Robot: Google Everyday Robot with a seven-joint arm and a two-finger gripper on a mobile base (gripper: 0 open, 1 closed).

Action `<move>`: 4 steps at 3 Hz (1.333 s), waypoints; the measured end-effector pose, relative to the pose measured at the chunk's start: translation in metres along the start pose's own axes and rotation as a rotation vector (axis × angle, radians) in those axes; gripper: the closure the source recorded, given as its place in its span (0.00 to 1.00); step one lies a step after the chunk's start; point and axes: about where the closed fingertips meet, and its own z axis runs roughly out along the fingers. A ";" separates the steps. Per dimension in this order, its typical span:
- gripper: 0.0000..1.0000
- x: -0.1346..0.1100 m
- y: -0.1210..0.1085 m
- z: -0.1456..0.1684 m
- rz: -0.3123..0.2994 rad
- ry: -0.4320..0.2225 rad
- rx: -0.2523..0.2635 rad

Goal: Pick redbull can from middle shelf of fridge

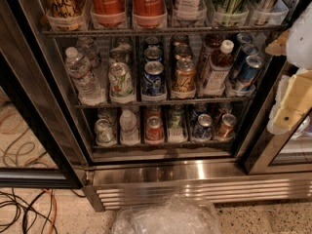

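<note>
The gripper (282, 82) hangs just right of the front redbull can (248, 71), fingers (292, 101) spread and empty. It should move left until the can stands between them, clear of the bottle (217, 67).

Speckled floor (273, 219), cables (22, 209) at left, clear plastic bag (168, 218), hand (286, 89) at right edge

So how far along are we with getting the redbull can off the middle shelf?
Done: the fridge looks open, with the middle shelf in view. In hand: the pincer hangs at the right edge, clear of the cans. Left: reach, grasp and lift out the redbull can in the shelf's right-hand tray.
</note>
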 end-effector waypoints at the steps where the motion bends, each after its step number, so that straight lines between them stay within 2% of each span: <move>1: 0.00 0.000 0.000 0.000 0.000 0.000 0.000; 2: 0.00 -0.001 0.000 0.010 0.091 -0.058 0.020; 3: 0.00 0.002 0.017 0.036 0.284 -0.177 0.023; 4: 0.00 0.002 0.027 0.068 0.432 -0.313 0.018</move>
